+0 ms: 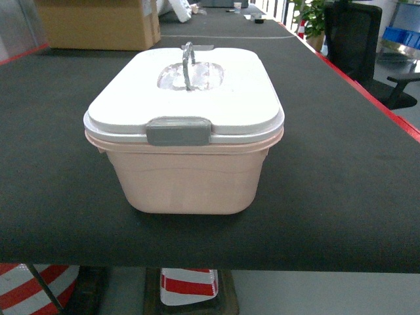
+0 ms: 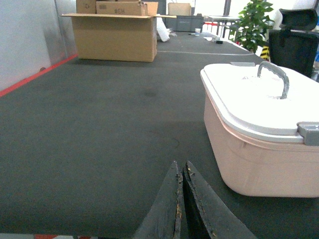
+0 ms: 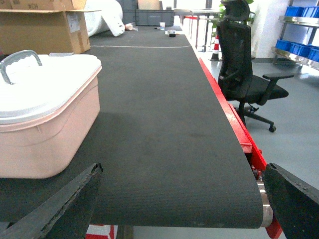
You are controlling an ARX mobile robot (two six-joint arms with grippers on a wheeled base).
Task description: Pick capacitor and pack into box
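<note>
Box shut on the bench, both my pincers low at the near edge, nothing held.

Left pincer: jaws pressed together, tips touching, empty, sitting over bare dark mat just left of the box. Cardboard carton stands far back on the left of the bench. Box is mid-bench near the front edge in the head view: pink tub, white lid seated on it, grey handle upright, front grey clip down. No capacitor visible in any view; can't tell what's inside. Right pincer: jaws spread wide, empty, box to its left, bare mat ahead. Black office chair stands on the floor past the bench's red edge on the right.
</note>
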